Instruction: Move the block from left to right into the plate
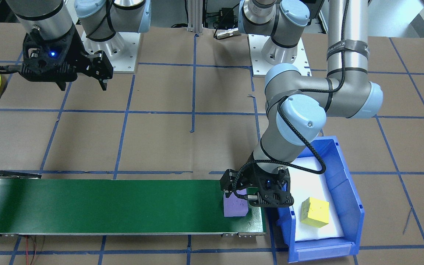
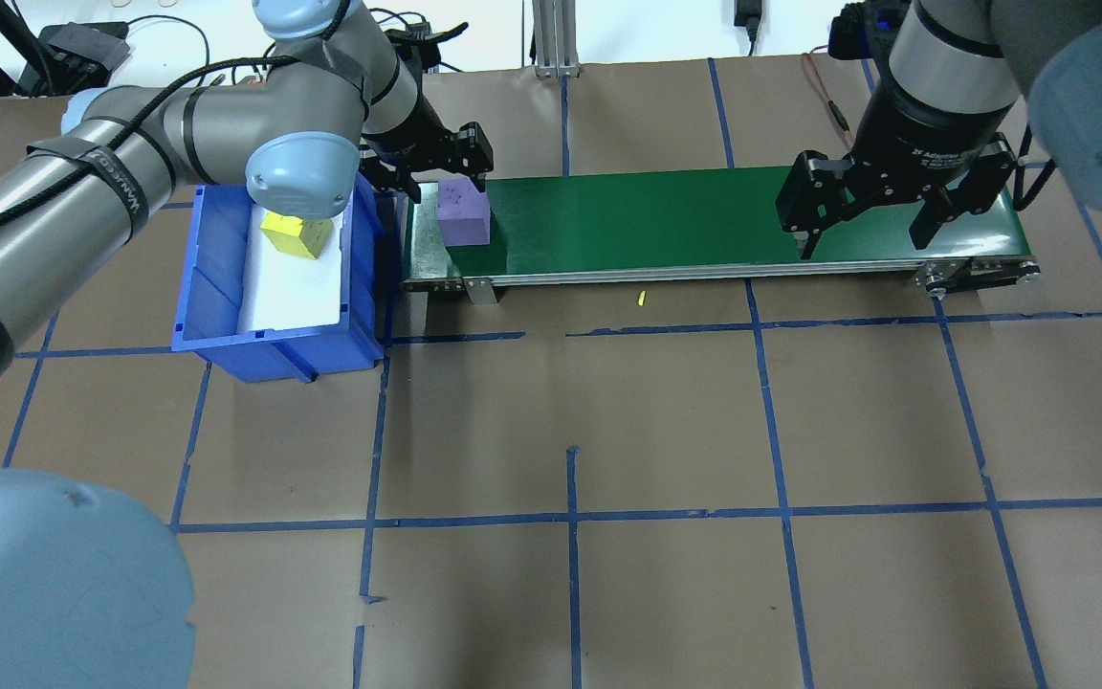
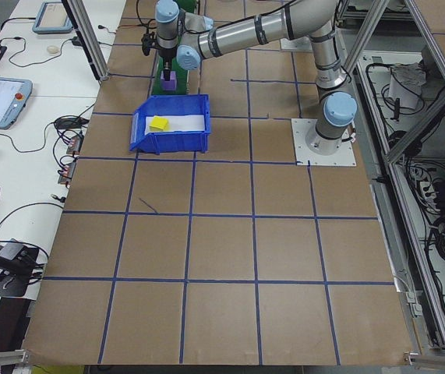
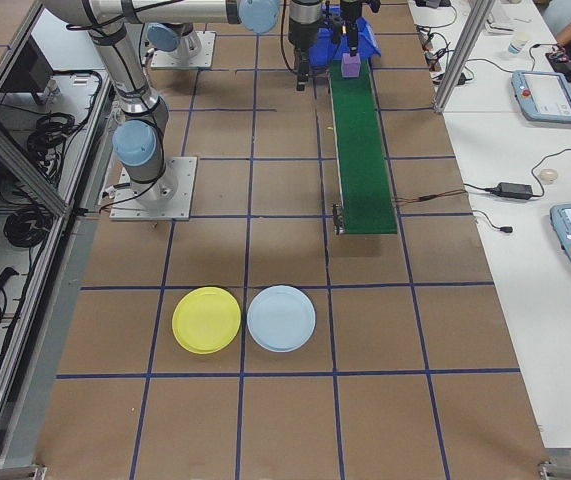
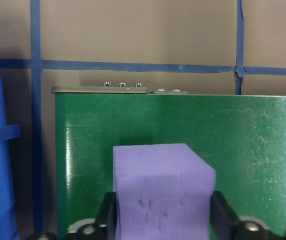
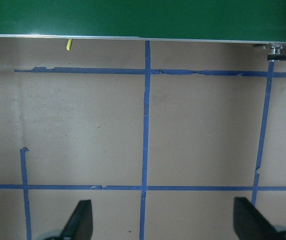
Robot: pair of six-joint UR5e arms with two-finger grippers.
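Unclamped, purple block on belt

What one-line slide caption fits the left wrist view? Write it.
Purple block sits on the green conveyor belt between the left gripper's jaws.

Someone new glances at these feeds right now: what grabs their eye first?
The purple block on the green conveyor belt, at its end beside the blue bin, with the left gripper around it. Next, the yellow block inside that bin, and the right gripper open above the belt's other end.

Silver arms, pale-blue joint caps, black cables
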